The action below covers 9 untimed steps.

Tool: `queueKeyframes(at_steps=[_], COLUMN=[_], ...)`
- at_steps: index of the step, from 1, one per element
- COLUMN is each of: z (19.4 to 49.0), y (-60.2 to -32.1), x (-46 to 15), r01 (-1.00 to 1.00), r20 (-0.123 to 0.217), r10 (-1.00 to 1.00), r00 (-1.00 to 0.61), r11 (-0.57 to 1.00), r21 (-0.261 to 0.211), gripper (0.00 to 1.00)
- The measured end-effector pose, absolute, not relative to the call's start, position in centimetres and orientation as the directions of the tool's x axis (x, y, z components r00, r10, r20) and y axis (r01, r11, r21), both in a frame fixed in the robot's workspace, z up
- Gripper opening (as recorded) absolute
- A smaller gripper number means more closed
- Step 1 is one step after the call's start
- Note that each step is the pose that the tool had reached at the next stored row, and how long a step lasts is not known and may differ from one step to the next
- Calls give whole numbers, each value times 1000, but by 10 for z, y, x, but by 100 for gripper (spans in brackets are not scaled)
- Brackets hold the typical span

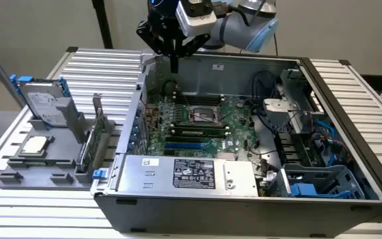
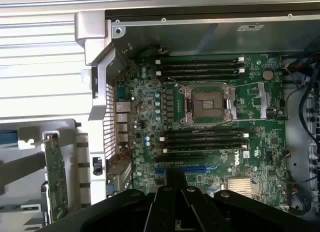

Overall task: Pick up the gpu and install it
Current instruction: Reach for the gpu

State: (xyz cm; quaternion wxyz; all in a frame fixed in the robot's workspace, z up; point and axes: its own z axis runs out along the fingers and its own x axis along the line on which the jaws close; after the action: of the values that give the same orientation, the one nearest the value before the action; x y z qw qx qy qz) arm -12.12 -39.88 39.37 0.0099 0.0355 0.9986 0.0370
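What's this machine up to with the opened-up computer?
A robot arm hangs over an open computer case, above the circuit board inside it. The graphics card it is meant to fit stands on edge in a grey holder beside the case, on the exterior view's left, next to a hard drive. The arm is not touching the card.

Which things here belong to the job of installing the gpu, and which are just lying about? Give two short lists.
For the job:
gpu, upright in the grey holder
gripper, over the computer case
blue expansion slot

Lying about:
hard drive
processor chip
power supply
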Motion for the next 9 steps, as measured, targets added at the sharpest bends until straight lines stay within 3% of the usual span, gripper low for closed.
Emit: queueKeyframes(at_steps=[9], z=[394], y=[-399], x=[-121], r01=[70], r20=[-17], r10=[72], r00=[-997], r11=[994], r21=[82], gripper=[0])
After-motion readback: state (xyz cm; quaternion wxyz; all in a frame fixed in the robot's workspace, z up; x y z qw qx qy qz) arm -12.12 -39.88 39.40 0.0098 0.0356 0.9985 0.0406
